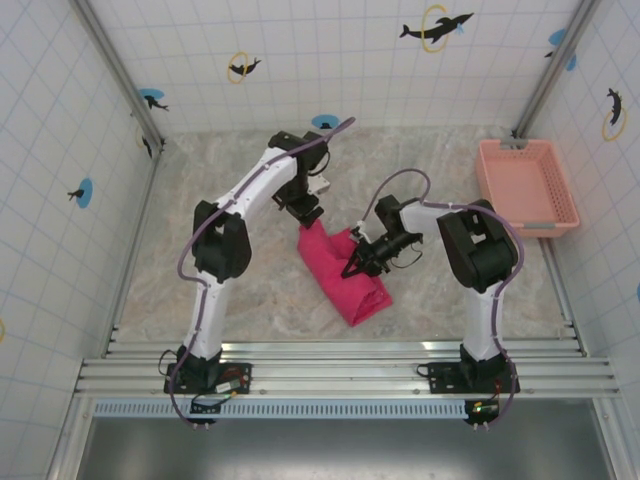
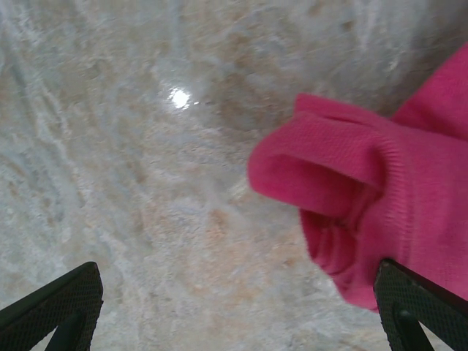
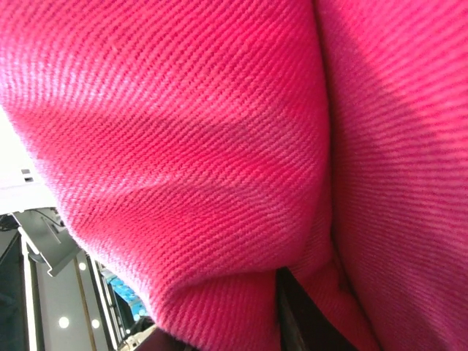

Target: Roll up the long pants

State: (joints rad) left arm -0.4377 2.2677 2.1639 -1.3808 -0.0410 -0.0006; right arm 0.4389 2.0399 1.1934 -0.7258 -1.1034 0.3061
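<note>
Right hand tight on long pants

Long pants pressed right up against the hand, magenta-pink, in a fine diagonal twill weave. Two thick folds side by side: a broad rounded one on the hand's left, a flatter one on its right, parted by a shadowed crease running down towards the fingertips. Bunched snugly around a dark finger at the bottom edge. Beyond the cloth, low on the left: a grey metal bracket and a dark strip with small bright lights, blurred.
</note>
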